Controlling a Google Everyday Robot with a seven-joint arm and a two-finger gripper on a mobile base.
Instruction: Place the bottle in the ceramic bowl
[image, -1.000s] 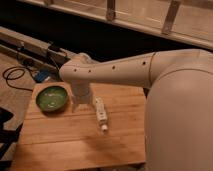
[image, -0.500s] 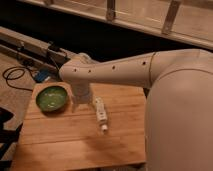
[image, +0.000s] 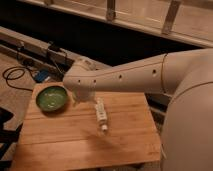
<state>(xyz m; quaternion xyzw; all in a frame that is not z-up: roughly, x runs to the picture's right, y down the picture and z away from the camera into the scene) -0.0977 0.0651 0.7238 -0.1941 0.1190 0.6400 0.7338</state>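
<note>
VIEW: one camera | POSITION: high, beside arm (image: 130, 75) | FACING: down onto table (image: 65, 142) | RANGE: near | FRAME: gripper (image: 83, 100) centre-left, between ceramic bowl (image: 51, 98) and bottle (image: 101, 114)

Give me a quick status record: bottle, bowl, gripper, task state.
bottle: lying flat on the table, cap toward the near edge, right of the bowl
bowl: green, empty, at the table's left rear
gripper: open, holding nothing, high over the table between bowl and bottle
task: bottle not yet in bowl
</note>
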